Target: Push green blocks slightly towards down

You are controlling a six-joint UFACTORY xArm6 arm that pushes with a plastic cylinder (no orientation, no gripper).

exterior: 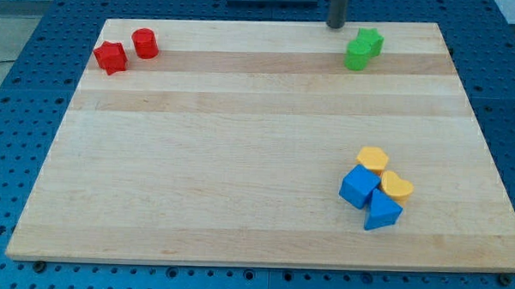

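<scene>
1. The wooden worktop (240, 161) fills most of the view.
2. My tip (335, 25) rests at the view's top edge, just up-left of the green blocks; the rod carries no pincer.
3. Two green blocks (363, 49) touch near the top right.
4. Blue cube (359, 186), blue wedge (382, 211) and two yellow blocks (373, 158) (398, 185) cluster bottom right; the red star (111, 57) and red cylinder (145, 44) sit top left.

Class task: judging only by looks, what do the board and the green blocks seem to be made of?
Board: apparently wood, pale with a matt finish; long grain bands and plank seams run across it.
Green blocks: probably plastic; uniform saturated colour, smooth faces, no grain. Painted wood cannot be ruled out.
</scene>
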